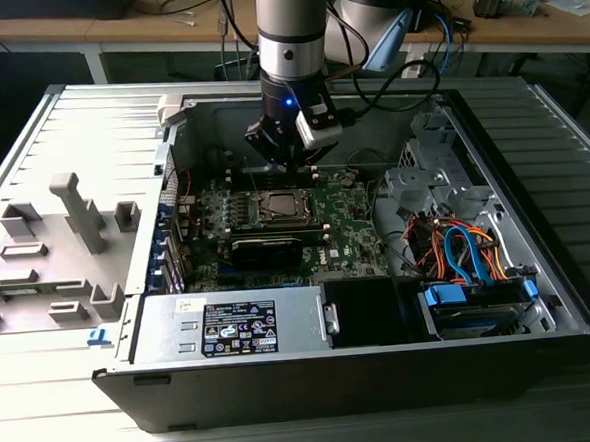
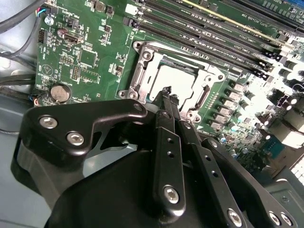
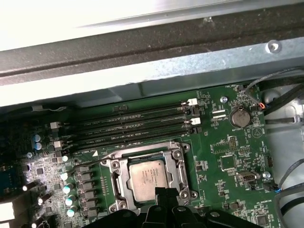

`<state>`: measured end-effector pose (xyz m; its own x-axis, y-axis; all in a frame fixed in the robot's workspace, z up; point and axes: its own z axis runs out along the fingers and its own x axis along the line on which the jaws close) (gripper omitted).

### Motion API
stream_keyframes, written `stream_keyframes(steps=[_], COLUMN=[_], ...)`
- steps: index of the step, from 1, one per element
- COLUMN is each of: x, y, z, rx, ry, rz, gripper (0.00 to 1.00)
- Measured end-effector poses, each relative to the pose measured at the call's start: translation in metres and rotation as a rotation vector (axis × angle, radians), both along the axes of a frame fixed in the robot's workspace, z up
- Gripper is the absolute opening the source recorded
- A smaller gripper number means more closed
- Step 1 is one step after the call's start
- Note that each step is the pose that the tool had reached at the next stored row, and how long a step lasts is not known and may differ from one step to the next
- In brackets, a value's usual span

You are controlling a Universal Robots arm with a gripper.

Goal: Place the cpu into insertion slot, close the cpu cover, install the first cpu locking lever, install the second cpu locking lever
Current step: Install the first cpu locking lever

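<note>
The cpu (image 3: 147, 178), a silvery square chip, lies flat in the insertion slot (image 1: 279, 206) on the green board. The cpu cover (image 3: 119, 183), a silver frame, lies down around it, also seen as the cover (image 2: 142, 71) around the cpu (image 2: 178, 80) in the second wrist view. A thin lever rod (image 3: 92, 163) runs out from one corner of the socket. My gripper (image 2: 166, 91) hangs just above the socket's edge, its black fingers pressed together with nothing between them. In the exterior view the gripper (image 1: 289, 163) is over the far side of the socket.
Memory slots (image 3: 133, 124) run beside the socket, with a coin battery (image 3: 239, 117) further along. A black memory module (image 1: 267, 249) sits in front of the socket. The case holds a power supply (image 1: 231, 325) and coloured cables (image 1: 467, 251). A grey fixture (image 1: 75, 224) stands outside.
</note>
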<state>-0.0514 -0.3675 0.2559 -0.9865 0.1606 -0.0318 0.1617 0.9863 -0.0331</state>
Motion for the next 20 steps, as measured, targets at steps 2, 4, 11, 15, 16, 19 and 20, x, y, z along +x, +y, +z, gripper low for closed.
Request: stream_keyframes(steps=[2,4,11,15,16,19,20], x=[0.0,-0.0001,0.0,0.0,0.0,0.0,0.0], y=[0.0,0.0,0.0,0.0,0.0,0.0,0.0], z=[0.0001,0.0001,0.0,0.0,0.0,0.0,0.0], rx=[0.0005,0.0064,0.0256,0.0256,0.0255,0.0255,0.0256], ry=[0.0,0.0,0.0004,0.001,0.0012,0.0014,0.0014], rz=[0.01,0.024,0.085,0.131,0.139,0.156,0.161], gripper=[0.11,0.11,0.11,0.11,0.11,0.11,0.11])
